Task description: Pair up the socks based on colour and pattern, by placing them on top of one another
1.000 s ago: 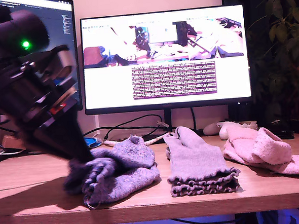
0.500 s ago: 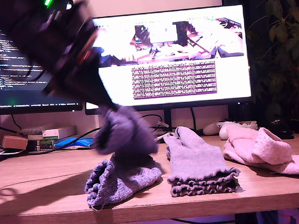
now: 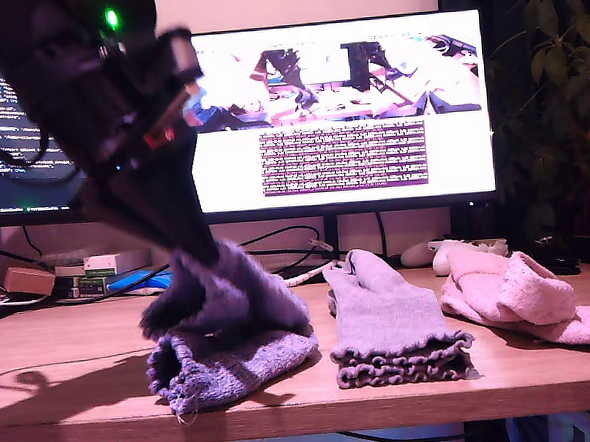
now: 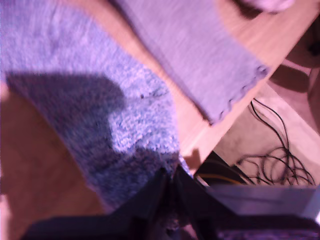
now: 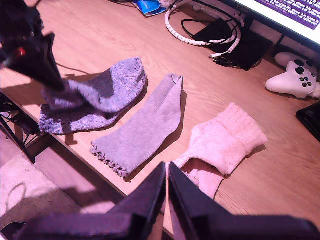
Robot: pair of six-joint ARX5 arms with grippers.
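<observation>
My first gripper (image 3: 201,253) is shut on one speckled blue-purple sock (image 3: 234,285), at the exterior view's left. That sock drapes down onto the other speckled sock (image 3: 234,370), which lies flat on the desk. The first wrist view looks down past the shut fingertips (image 4: 161,192) at the knit sock (image 4: 100,115). A grey sock (image 3: 386,316) with a frilly cuff lies in the middle. A fuzzy pink sock pile (image 3: 510,293) lies at the exterior view's right. My second gripper (image 5: 166,186) hangs shut and empty, high above the pink sock (image 5: 225,140) and grey sock (image 5: 145,125).
A white game controller (image 5: 292,80), cables (image 5: 200,35) and a dark box sit at the back of the desk. Monitors (image 3: 339,113) stand behind the socks. The desk's front edge (image 3: 386,401) runs close to the sock cuffs. A plant (image 3: 557,85) stands at the exterior view's right.
My first gripper lifted the speckled sock off the desk and swung it up and right. It has now come down, laying the sock over the other speckled one.
</observation>
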